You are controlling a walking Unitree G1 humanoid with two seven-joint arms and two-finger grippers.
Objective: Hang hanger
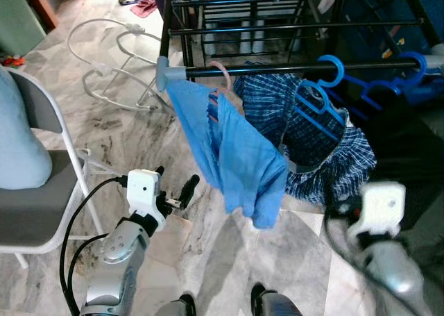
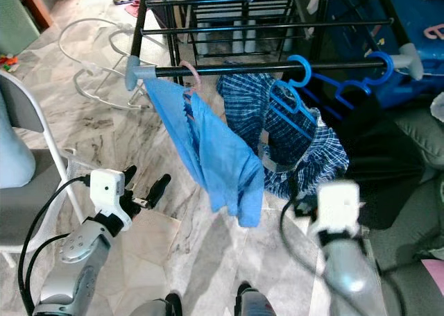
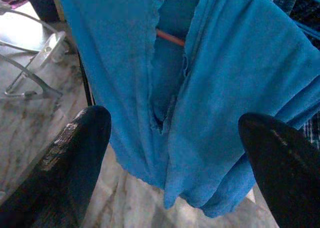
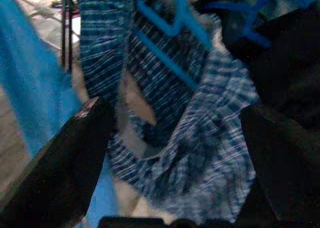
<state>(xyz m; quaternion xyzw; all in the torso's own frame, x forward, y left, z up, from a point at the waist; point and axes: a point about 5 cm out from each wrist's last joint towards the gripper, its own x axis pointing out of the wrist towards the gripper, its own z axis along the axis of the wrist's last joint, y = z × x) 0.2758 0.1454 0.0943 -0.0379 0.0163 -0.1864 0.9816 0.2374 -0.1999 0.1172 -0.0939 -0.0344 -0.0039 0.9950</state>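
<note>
A black rail (image 1: 277, 69) of a drying rack runs across in front of me. A pink hanger (image 1: 220, 71) hooks over the rail and carries a blue garment (image 1: 243, 156) that droops toward the floor. Right of it, a blue hanger (image 1: 318, 97) holds a blue plaid garment (image 1: 333, 146), and another blue hanger (image 1: 392, 76) hangs further right over dark cloth. My left gripper (image 1: 175, 183) is open and empty, low and left of the blue garment, which its wrist view faces (image 3: 200, 87). My right gripper (image 4: 175, 153) is open and empty, facing the plaid garment (image 4: 165, 87).
A white folding chair (image 1: 41, 239) with a pale blue bundle (image 1: 17, 142) stands at my left. A white wire frame (image 1: 114, 59) lies on the marble floor behind it. More rack rails (image 1: 291, 28) sit behind. A grey sofa (image 2: 416, 142) is at the right.
</note>
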